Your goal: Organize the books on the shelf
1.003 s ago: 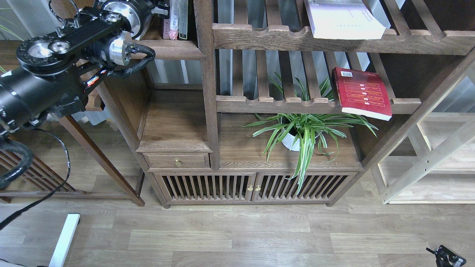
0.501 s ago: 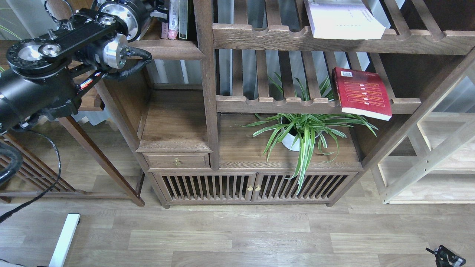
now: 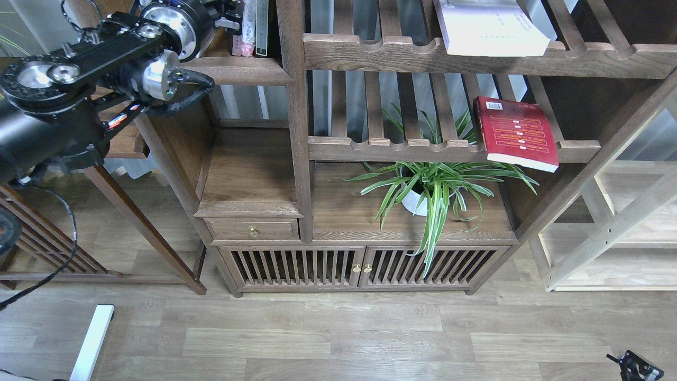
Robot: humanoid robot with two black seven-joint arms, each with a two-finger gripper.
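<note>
Books (image 3: 248, 26) are seen upright on the dark shelf (image 3: 238, 69) at top left, cut off by the frame. The left gripper (image 3: 227, 13) is mostly hidden beside them, so its jaws can't be judged. The right gripper (image 3: 637, 366) is barely seen.

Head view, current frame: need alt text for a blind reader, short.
The black left arm reaches to the narrow dark brown wooden shelf at top left, its left pincer beside upright thin paperbacks. A red paperback with yellow text lines lies flat on the lower slatted rack, a pale lavender paperback on the rack above. A green potted spider plant stands below.
</note>
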